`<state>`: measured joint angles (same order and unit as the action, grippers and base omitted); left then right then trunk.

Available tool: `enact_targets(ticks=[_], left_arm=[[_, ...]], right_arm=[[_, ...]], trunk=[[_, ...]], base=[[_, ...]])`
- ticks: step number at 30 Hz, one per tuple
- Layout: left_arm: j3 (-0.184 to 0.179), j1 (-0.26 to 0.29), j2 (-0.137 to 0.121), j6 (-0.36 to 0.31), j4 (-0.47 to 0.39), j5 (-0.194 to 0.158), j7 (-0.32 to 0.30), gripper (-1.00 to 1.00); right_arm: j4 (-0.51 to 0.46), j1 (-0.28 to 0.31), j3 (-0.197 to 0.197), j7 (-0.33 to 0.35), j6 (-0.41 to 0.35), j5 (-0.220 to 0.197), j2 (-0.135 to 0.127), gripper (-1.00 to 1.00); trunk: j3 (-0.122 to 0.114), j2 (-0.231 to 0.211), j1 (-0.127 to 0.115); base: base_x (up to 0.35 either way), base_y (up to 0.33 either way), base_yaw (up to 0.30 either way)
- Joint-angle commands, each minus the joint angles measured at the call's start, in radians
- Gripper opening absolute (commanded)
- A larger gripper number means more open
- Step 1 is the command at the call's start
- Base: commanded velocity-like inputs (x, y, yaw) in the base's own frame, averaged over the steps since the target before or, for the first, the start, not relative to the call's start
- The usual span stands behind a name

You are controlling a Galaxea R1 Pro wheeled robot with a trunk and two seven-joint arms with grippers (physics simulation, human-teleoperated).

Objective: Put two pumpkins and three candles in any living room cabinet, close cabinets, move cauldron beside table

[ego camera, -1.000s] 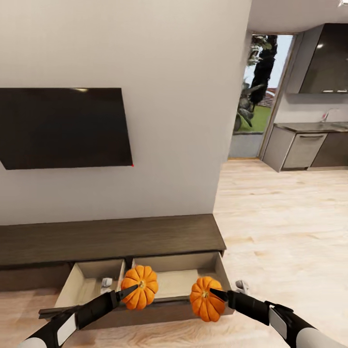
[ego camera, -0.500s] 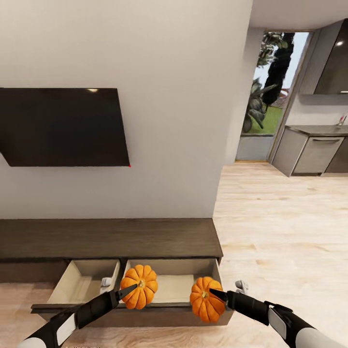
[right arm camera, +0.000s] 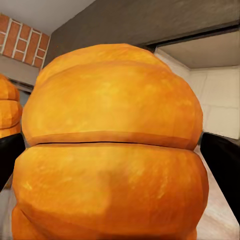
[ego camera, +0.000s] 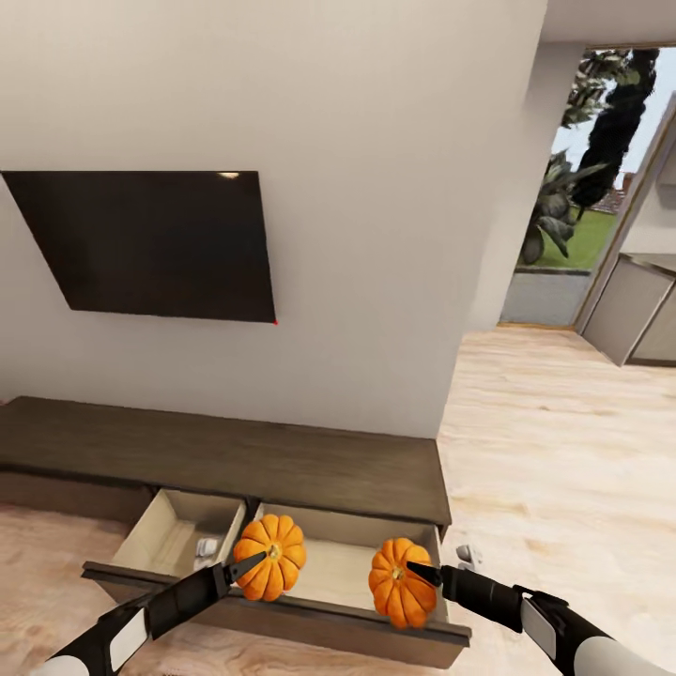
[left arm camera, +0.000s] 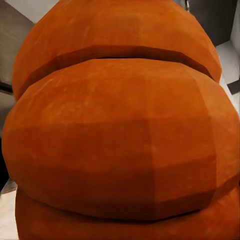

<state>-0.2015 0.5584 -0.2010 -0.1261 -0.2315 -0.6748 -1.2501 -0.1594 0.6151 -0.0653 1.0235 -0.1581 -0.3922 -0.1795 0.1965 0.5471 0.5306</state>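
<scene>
Two orange ribbed pumpkins hang in front of me. My left gripper is shut on the left pumpkin, whose orange ribs loom close in the left wrist view. My right gripper is shut on the right pumpkin, seen close up between dark fingers. Both hang over the front of the cabinet's wide open right drawer. Its smaller left drawer is open too and looks empty. The cauldron is out of view.
A black TV hangs on the white wall above the cabinet. A small white part of my right arm shows against the wood floor by the cabinet's right end. Open floor runs right toward a glass door and grey kitchen units.
The whole picture has shifted: the camera moved, so the cabinet now looks angled and the doorway sits further right. Both grippers keep their pumpkins in the same place before me.
</scene>
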Motion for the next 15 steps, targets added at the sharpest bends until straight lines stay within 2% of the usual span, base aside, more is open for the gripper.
enact_targets(ticks=[1,9,12,15], left_arm=[[0.001,0.000,0.000,0.000,0.000,0.000,0.000,-1.00],[-0.001,0.000,0.002,-0.002,0.000,0.000,0.001,-1.00],[-0.002,0.000,0.001,-0.002,0.000,0.002,0.003,-1.00],[-0.002,0.000,-0.003,-0.001,-0.001,0.003,0.003,-1.00]], right_arm=[[0.000,0.000,0.001,0.000,0.000,0.000,0.000,-1.00],[0.001,0.000,0.005,-0.003,0.002,-0.003,0.000,-1.00],[0.002,0.000,0.002,-0.051,0.003,-0.001,0.000,-1.00],[0.002,0.000,0.001,-0.077,0.006,0.000,0.000,-1.00]], trunk=[[0.000,0.000,0.000],[0.000,0.000,0.000],[0.000,0.000,0.000],[0.000,0.000,0.000]], base=[[0.156,-0.251,0.136],[0.238,-0.193,0.027],[0.290,-0.061,0.001],[0.097,-0.013,0.000]])
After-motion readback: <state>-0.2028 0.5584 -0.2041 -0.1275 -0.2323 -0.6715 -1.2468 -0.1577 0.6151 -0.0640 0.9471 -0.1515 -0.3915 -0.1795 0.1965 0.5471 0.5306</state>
